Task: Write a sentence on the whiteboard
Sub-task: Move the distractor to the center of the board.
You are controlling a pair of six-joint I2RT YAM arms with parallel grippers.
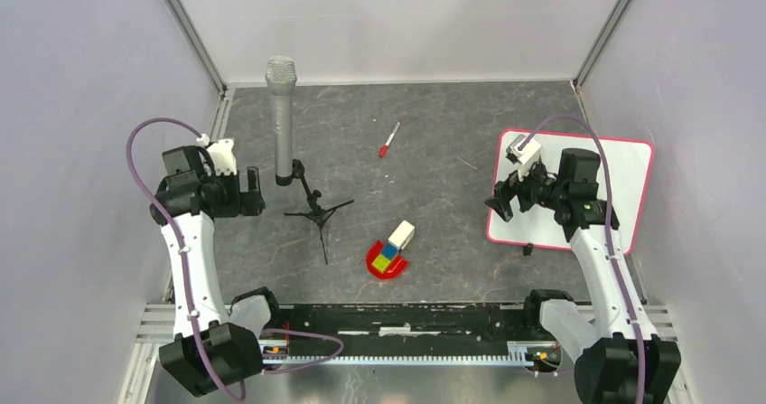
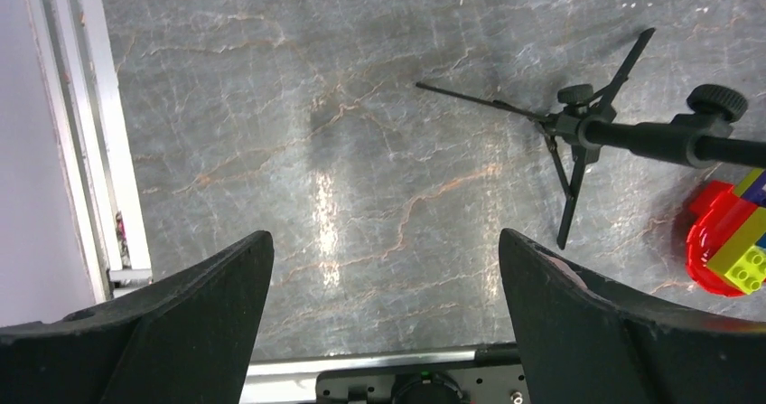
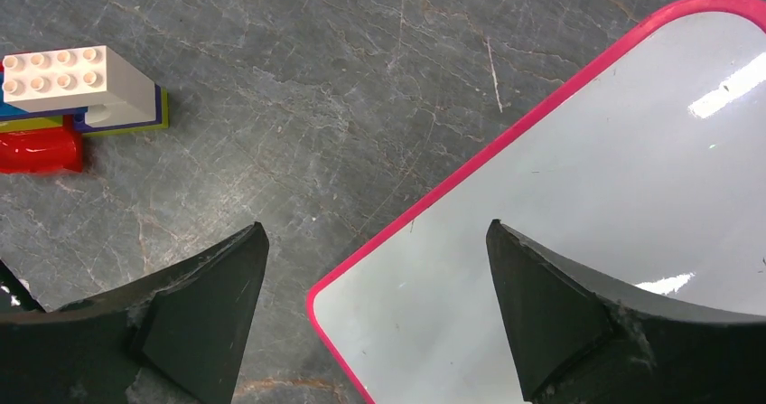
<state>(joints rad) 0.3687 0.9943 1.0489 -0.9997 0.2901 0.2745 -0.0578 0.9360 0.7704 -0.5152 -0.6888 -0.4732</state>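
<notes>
While pen lies loose mid-table, board blank, nothing written yet; right gripper wide, empty, over its corner; left gripper wide, empty, beside mic stand

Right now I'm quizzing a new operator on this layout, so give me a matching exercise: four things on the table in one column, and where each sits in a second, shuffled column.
Things
1. whiteboard
2. marker
3. microphone
4. brick stack

Places
A. standing upright, left of centre
B. lying flat at the right edge
C. centre, toward the near side
D. lying alone, centre, toward the far side

Pairs: 1-B, 2-D, 3-A, 4-C
</notes>
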